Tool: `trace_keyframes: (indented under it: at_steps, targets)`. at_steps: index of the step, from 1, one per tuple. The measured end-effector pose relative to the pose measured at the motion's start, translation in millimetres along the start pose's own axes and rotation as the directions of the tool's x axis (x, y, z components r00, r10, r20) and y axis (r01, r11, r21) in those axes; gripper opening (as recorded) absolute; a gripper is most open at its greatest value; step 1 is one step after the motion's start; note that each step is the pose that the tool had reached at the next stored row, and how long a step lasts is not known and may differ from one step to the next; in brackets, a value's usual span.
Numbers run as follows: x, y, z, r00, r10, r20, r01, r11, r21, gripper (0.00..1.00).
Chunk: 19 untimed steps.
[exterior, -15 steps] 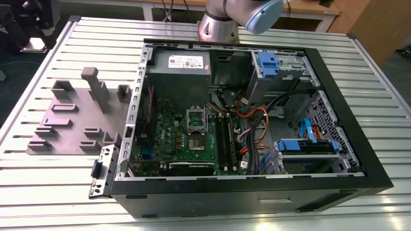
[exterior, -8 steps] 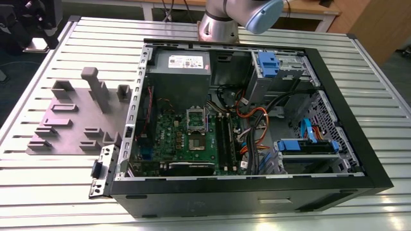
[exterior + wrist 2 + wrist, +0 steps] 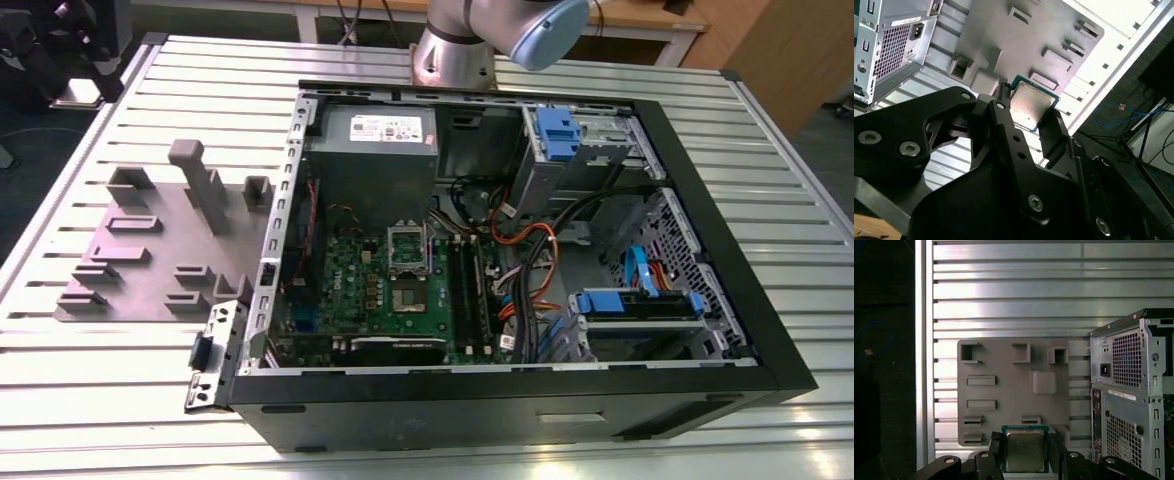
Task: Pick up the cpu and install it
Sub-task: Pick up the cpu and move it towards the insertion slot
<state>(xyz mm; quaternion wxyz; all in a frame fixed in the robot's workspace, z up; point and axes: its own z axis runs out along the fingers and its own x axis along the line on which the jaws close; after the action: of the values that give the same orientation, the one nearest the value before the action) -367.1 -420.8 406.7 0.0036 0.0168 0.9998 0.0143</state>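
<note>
Slatted metal table (image 3: pixel 94 400), grey fixture (image 3: pixel 1004 390), open computer case (image 3: pixel 731 240). My gripper (image 3: pixel 1029 111): clamped on cpu (image 3: pixel 1025 450), clear of fixture. Pick done; socket (image 3: pixel 407 246) install outstanding.

The gripper (image 3: pixel 1025 442) covers the cpu (image 3: pixel 1025 454) along two edges; the exterior view's edge cuts the arm (image 3: pixel 497 32).
</note>
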Motion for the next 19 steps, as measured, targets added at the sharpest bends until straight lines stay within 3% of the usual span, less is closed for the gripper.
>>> trace_keyframes:
  at_steps: [19]
  targets:
    - [-6.5,0.2,0.0,1.0000,0.000,0.0000,0.000,1.0000,0.0001,0.47]
